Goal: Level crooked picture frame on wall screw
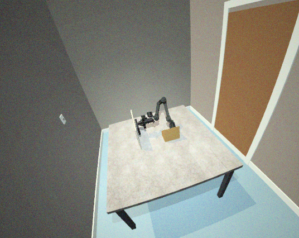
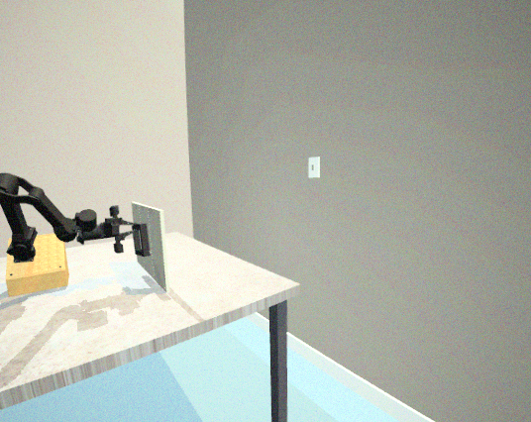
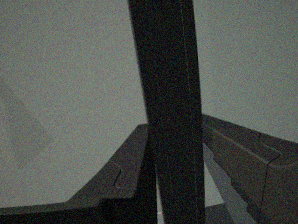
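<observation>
Because the next shift has to run along the board (image 1: 132, 116) (image 2: 158, 235), what matters is where the frame (image 1: 139, 131) (image 2: 144, 240) (image 3: 170, 75) lies from the end effector (image 1: 138, 123) (image 2: 135, 226) (image 3: 172, 129): straight ahead, at the tips. At left of centre in the exterior view, the frame stands upright against the near face of the board, above the bench (image 1: 158, 173) (image 2: 242, 282). From the top view it sits just above the middle of the picture, left of the arm (image 1: 167, 109) (image 2: 14, 213).

The end effector is clamped on the frame. In the wrist view one dark bar of it runs steeply from top centre to bottom centre, leaning slightly left at its upper end, with a finger at either side. Which side hangs high I cannot tell; the screw is hidden too. The coming move probably calls for a small lift, then a sideways step parallel to the board, not toward it. Pushing inward could jam the strip against the screw.
</observation>
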Controlling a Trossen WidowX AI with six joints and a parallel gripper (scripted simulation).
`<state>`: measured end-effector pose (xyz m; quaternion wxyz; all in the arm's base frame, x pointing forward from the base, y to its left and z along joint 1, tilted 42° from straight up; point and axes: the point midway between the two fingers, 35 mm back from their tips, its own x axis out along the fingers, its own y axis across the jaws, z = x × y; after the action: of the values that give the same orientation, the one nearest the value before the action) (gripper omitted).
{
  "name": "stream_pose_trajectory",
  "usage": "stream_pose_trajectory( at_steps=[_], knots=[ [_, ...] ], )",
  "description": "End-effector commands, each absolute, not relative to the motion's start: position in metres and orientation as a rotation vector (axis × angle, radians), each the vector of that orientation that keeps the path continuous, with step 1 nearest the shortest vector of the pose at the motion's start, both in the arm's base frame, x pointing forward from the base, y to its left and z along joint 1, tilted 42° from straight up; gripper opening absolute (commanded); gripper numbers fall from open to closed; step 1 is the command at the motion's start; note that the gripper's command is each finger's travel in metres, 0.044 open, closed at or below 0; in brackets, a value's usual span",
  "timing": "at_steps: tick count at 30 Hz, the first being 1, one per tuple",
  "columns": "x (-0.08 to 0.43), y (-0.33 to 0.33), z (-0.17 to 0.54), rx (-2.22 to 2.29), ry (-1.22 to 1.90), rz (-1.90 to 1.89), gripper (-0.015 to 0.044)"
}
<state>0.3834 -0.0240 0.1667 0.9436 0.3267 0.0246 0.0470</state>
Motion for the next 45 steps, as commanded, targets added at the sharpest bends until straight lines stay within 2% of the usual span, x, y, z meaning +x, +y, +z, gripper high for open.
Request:
stream_pose_trajectory(
  at_steps=[1, 45],
  knots=[
    [0.3841, -0.0233, 0.17, 0.667, 0.044, 0.102, 0.0],
    [0.3845, -0.0262, 0.1752, 0.666, 0.044, 0.102, 0.0]
  ],
)
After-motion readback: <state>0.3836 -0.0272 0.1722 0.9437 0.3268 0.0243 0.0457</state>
